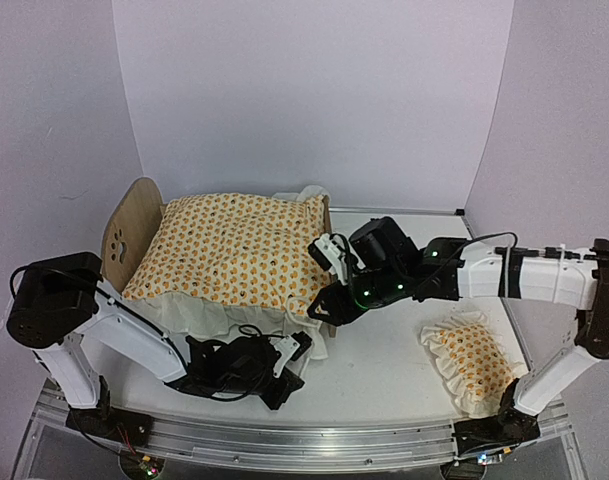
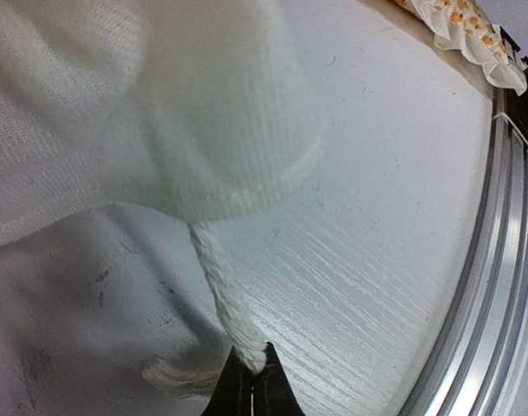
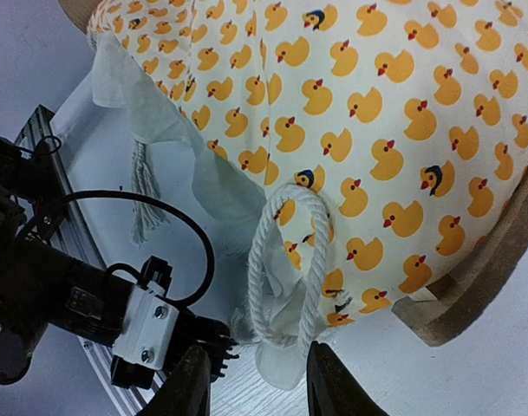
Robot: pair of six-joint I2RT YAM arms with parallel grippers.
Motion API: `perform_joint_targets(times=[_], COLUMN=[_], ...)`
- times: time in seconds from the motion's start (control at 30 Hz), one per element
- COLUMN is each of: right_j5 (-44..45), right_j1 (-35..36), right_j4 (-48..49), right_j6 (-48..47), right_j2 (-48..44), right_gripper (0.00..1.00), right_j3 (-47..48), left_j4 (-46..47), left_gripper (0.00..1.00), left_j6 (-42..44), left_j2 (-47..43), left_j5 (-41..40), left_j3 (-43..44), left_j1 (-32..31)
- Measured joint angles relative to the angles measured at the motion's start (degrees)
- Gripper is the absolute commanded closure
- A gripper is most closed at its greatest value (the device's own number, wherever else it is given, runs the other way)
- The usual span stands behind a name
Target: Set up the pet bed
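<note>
The pet bed (image 1: 134, 232) stands at the back left, its light-wood end board showing a paw cutout; the mattress is hidden under a duck-print quilt (image 1: 234, 250) with a white ruffle. My left gripper (image 2: 253, 364) is low at the bed's front, shut on the end of a white twisted cord (image 2: 220, 286) that hangs from the ruffle. At the quilt's front right corner my right gripper (image 3: 259, 377) stands open. A white rope loop (image 3: 285, 260) and a corner of the ruffle hang just above its fingers (image 3: 333, 386), not pinched. The bed's wooden end (image 3: 480, 269) lies to the right.
A small duck-print ruffled pillow (image 1: 474, 355) lies on the white table at the right, near the right arm's base. A frayed tassel (image 3: 142, 195) hangs along the quilt's front. The aluminium rail (image 1: 304, 435) runs along the near edge. The left gripper body (image 3: 151, 334) sits close beside the right fingers.
</note>
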Motion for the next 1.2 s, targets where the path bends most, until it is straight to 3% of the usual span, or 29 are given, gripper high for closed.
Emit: perform_joint_targets(times=[0.3,0.57,0.83,1.07,1.2], right_j5=[1.68,3.32,1.49,-15.65,-19.39], right_j1=[0.00,-0.02,0.07,-1.31,-1.55], right_j4=[-1.33,-0.35,-1.01,-1.88,-4.48], right_j6=[0.85,-0.24,1.77,12.98,16.11], right_j2=[5.60,6.75,7.02,5.27,3.61], right_gripper=[0.64,0.99,1.00,1.00,1.00], right_j3=[0.74,0.79,4.04,9.49,9.49], left_j4=[2.34,2.56,3.21,1.25,0.72], left_gripper=[1.00,1.00,1.00,1.00,1.00], left_j6=[0.13,0.02,-1.44,-4.33,-4.59], left_j2=[-1.31,-1.38,-1.84,0.11,2.10], left_j5=[1.44,1.88,1.75,-0.68,-0.63], left_j3=[-2.16,-2.19,-2.82,-1.40,0.50], left_j1=[0.70,0.79,1.68,3.87,4.13])
